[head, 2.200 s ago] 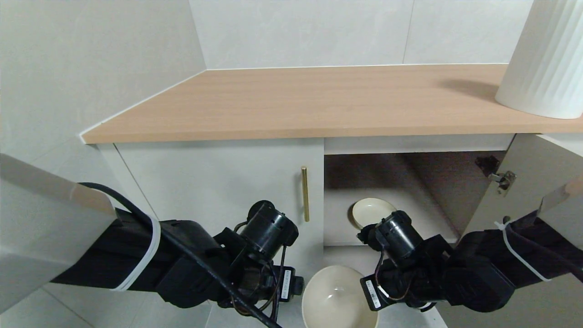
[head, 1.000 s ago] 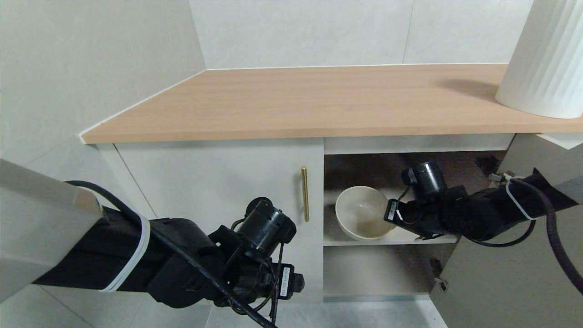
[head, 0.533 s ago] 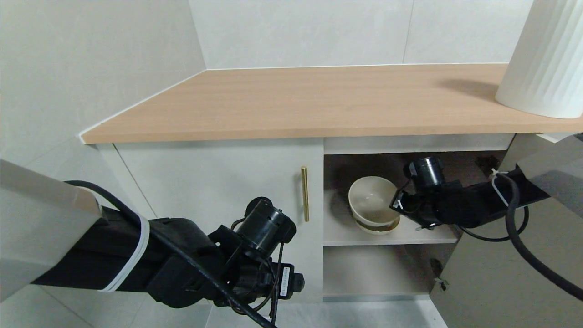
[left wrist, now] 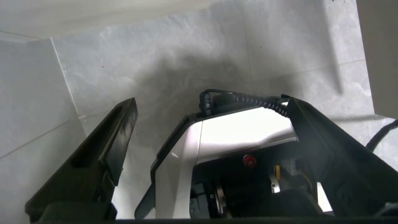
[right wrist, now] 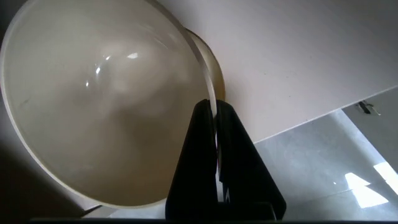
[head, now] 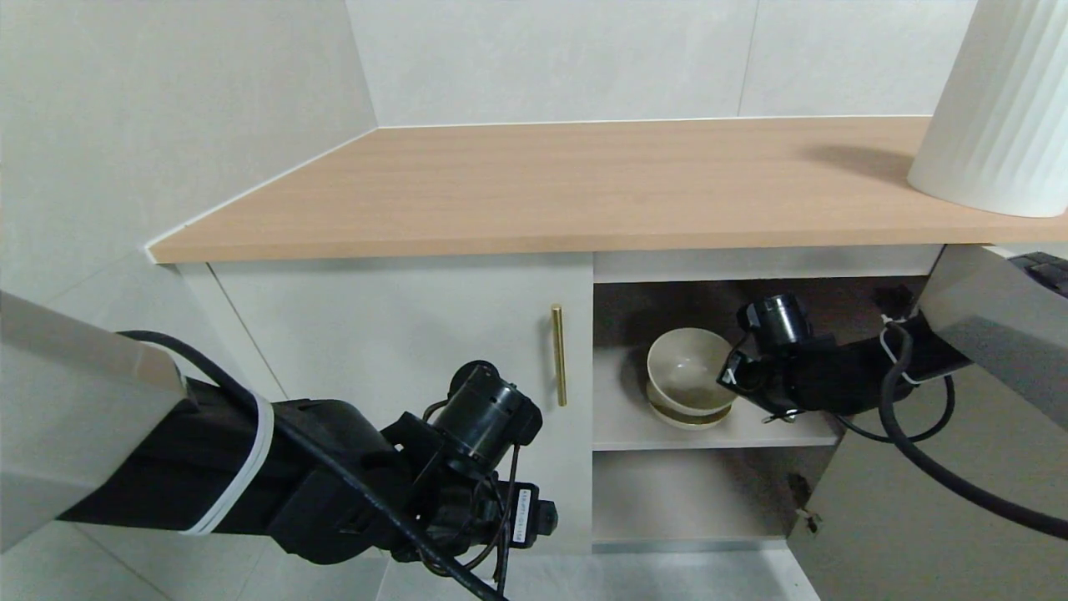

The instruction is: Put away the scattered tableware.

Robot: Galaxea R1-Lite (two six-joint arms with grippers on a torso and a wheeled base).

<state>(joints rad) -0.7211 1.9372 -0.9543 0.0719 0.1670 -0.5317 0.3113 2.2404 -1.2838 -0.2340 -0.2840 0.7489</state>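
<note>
Left gripper low in front of closed cabinet door, fingers apart, holding nothing. Right door open. Right gripper inside cabinet, clamped on rim of bowl. One bowl, slightly tilted, mouth up, directly over one plate on upper shelf; contact between them unclear. Bowl holds nothing. Counter above carries one white ribbed vase at far right.

Pale cabinet shelf: one small plate lying flat, cream bowl tilted over it. Wooden countertop: one white ribbed vessel, right end.
</note>
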